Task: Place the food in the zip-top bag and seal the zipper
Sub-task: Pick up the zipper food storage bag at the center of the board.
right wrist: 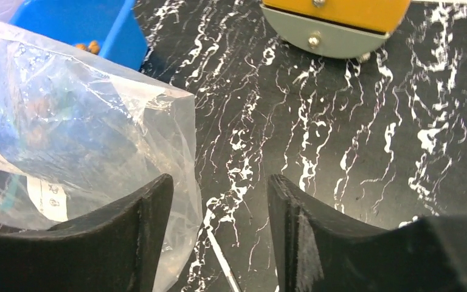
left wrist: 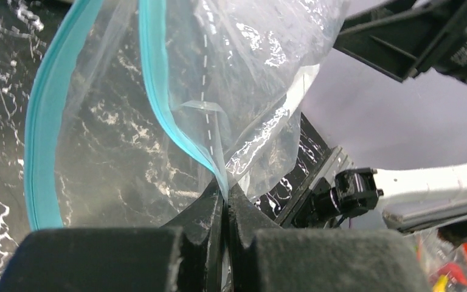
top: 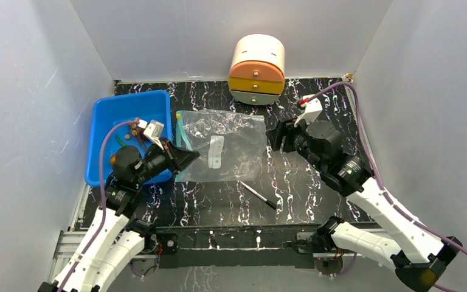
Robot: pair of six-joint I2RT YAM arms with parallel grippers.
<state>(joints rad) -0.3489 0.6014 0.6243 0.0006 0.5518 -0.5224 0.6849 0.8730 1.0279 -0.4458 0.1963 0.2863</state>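
The clear zip-top bag (top: 222, 145) is held up above the black marbled table, its teal zipper (top: 181, 135) at the left edge, beside the blue tray. My left gripper (top: 190, 159) is shut on the zipper strip (left wrist: 176, 131) and lifts one lip, so the mouth gapes; the other teal lip (left wrist: 39, 140) curves away at left. The food (top: 132, 130), small brown and tan pieces, lies in the blue tray. My right gripper (top: 278, 141) is open just right of the bag's closed end (right wrist: 85, 128), its left finger (right wrist: 140, 213) over the bag's edge.
The blue tray (top: 106, 118) stands at the back left. A round orange and cream drawer box (top: 256, 70) stands at the back centre. A thin black and white pen (top: 259, 195) lies in front of the bag. White walls enclose the table.
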